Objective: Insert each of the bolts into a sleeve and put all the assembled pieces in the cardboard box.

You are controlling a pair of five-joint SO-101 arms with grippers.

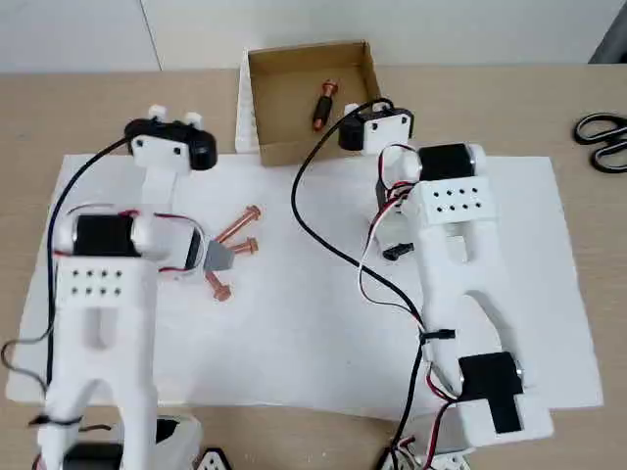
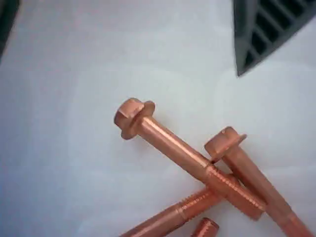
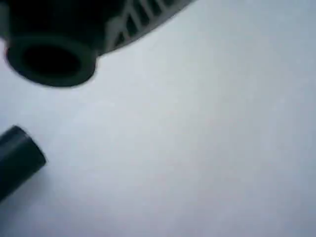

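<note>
Several copper bolts (image 2: 187, 160) lie crossed on the white paper, and the high view shows them (image 1: 238, 235) left of centre. My left gripper (image 1: 217, 258) hangs open right beside them, one ribbed grey finger (image 2: 269, 29) over the paper just past the bolt heads. A black sleeve (image 3: 49, 61) shows its open end, tight against my right gripper (image 3: 133, 19). A second black sleeve (image 3: 17, 160) lies on the paper nearby. The cardboard box (image 1: 263, 108) stands at the back, with one bolt-and-sleeve piece (image 1: 324, 105) inside.
White paper (image 1: 313, 333) covers the middle of the table. Scissors (image 1: 602, 137) lie at the far right edge. Black and red cables (image 1: 338, 250) trail from the right arm across the paper.
</note>
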